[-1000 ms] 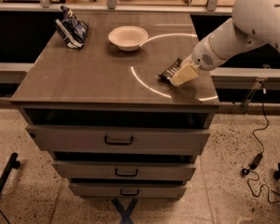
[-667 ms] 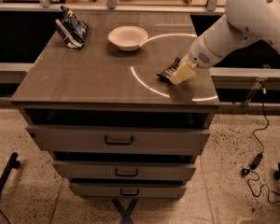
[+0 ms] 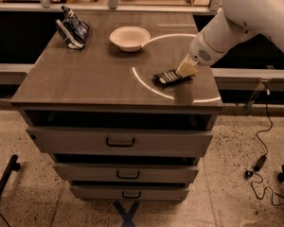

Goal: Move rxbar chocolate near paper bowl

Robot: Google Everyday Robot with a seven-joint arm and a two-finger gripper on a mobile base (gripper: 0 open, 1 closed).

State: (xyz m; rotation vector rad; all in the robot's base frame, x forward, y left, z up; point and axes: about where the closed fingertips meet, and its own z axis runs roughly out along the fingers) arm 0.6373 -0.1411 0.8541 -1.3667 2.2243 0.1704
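Barely shifts vs. 1 s ago: pale-tipped gripper (image 3: 187,69) at right end of small flat black wrapped rxbar chocolate (image 3: 169,77), grip can't tell. Leaves bar flat, near-right on brown wooden cabinet top (image 3: 85,79), well apart from shallow off-white paper bowl (image 3: 129,37) far-centre. Carry prob. not begun.

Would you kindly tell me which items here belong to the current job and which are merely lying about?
Job: rxbar chocolate, front right of the cabinet top; paper bowl, rear centre; gripper, at the bar's right end.
Lying about: blue snack bag, rear left corner.
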